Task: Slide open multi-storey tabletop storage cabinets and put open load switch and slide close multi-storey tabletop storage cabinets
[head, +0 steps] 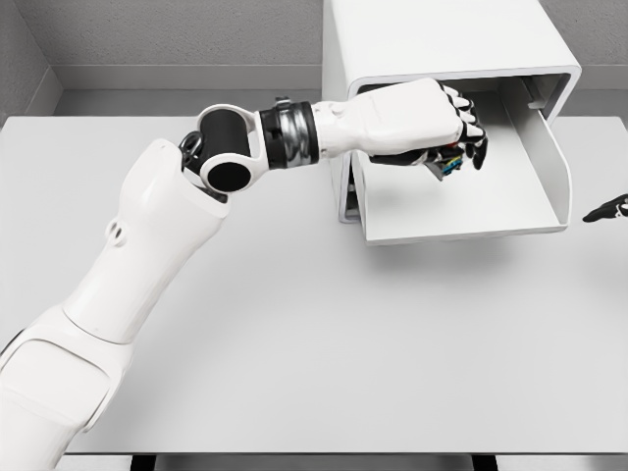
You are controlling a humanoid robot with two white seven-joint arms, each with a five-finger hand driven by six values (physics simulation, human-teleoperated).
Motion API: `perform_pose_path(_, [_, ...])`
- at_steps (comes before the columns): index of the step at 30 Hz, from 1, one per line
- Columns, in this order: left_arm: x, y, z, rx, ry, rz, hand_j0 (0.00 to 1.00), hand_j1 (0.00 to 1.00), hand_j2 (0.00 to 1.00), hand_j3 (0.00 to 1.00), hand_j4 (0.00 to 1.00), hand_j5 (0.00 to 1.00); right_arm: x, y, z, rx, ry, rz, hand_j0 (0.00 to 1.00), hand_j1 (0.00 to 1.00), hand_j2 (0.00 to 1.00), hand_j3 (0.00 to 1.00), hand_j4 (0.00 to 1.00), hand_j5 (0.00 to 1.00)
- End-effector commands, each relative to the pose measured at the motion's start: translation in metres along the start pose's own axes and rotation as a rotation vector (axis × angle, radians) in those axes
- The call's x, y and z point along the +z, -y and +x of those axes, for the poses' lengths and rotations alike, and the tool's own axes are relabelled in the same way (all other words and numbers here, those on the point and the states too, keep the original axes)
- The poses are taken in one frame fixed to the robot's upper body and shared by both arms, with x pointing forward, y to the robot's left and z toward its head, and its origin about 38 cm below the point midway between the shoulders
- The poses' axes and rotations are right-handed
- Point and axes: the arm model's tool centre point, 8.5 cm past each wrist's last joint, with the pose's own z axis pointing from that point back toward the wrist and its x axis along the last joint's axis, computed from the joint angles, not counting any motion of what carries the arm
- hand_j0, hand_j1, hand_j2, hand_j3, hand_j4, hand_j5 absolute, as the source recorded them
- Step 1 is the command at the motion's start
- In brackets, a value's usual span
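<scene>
One white storage cabinet (442,49) was recorded at the far side of the white counter (343,343), right of centre. One drawer (471,211) was found slid out toward the viewer, its tray floor bare and its right wall visible. One left hand (432,128) was held over the open drawer, its arm having been brought in from the lower left across the counter. The dark fingers (469,123) were seen curled around a small load switch (449,162), of which only a multicoloured part was shown beneath the palm; the switch was kept above the drawer floor, near its back left corner. One right hand (608,209) was noted at the right edge, only dark fingertips visible; whether it was spread or closed could not be told.
</scene>
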Motion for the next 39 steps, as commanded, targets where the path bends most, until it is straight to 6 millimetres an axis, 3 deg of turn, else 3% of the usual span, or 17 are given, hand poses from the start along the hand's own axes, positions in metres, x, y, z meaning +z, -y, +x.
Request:
perform_pose_path(1, [0.0,-0.001,0.0,0.006,-0.003,0.005,0.64,0.64,0.64,0.64,0.64,0.64,0.0,0.001,0.0,-0.004,0.0,-0.004,1.0,1.0,1.0,1.0,1.0,1.0])
perform_pose_path(18, [0.0,0.0,0.003,-0.029,-0.01,-0.013,0.65,0.65,0.65,0.65,0.65,0.65,-0.002,-0.003,0.002,-0.009,0.008,0.006,1.0,1.0,1.0,1.0,1.0,1.0])
perform_pose_path(24, [0.005,-0.016,0.013,-0.053,-0.011,0.017,0.87,0.87,0.87,0.87,0.87,0.87,-0.002,-0.004,0.001,-0.009,0.006,0.008,1.0,1.0,1.0,1.0,1.0,1.0])
perform_pose_path(30, [0.021,-0.021,0.01,-0.016,0.005,0.04,0.88,0.88,0.88,0.88,0.88,0.88,0.003,-0.004,-0.002,-0.011,-0.009,0.011,1.0,1.0,1.0,1.0,1.0,1.0])
perform_pose_path(33, [0.052,-0.039,0.014,0.028,0.064,0.086,0.9,0.9,0.9,0.9,0.9,0.9,0.008,-0.001,-0.003,-0.007,-0.019,0.003,1.0,1.0,1.0,1.0,1.0,1.0])
perform_pose_path(34, [0.07,-0.05,0.016,0.053,0.091,0.109,0.99,0.99,0.99,0.99,0.99,0.99,0.01,0.003,-0.003,-0.001,-0.022,-0.008,1.0,1.0,1.0,1.0,1.0,1.0])
perform_pose_path(39, [0.165,-0.08,0.026,0.165,0.127,0.105,1.0,1.0,1.0,1.0,1.0,1.0,0.008,0.02,0.011,0.041,0.015,-0.048,1.0,1.0,1.0,1.0,1.0,1.0])
